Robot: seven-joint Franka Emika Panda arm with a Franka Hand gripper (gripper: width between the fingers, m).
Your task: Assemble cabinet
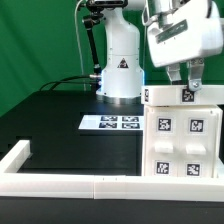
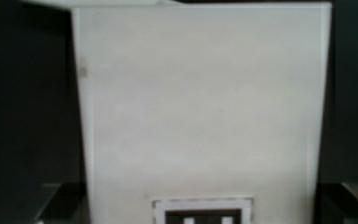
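The white cabinet stands at the exterior view's right, its front covered in square black-and-white tags. A flat white part with several tags lies across its top. My gripper hangs straight above that part, a finger on each side of it. In the wrist view the part's white face fills the frame, with one tag showing. My dark fingers stand against its two edges, one on each side. The jaws are closed on the part.
The marker board lies flat on the black table behind the cabinet. The long low white border rail runs along the front and turns up at the exterior view's left. The arm's white base stands at the back before a green curtain.
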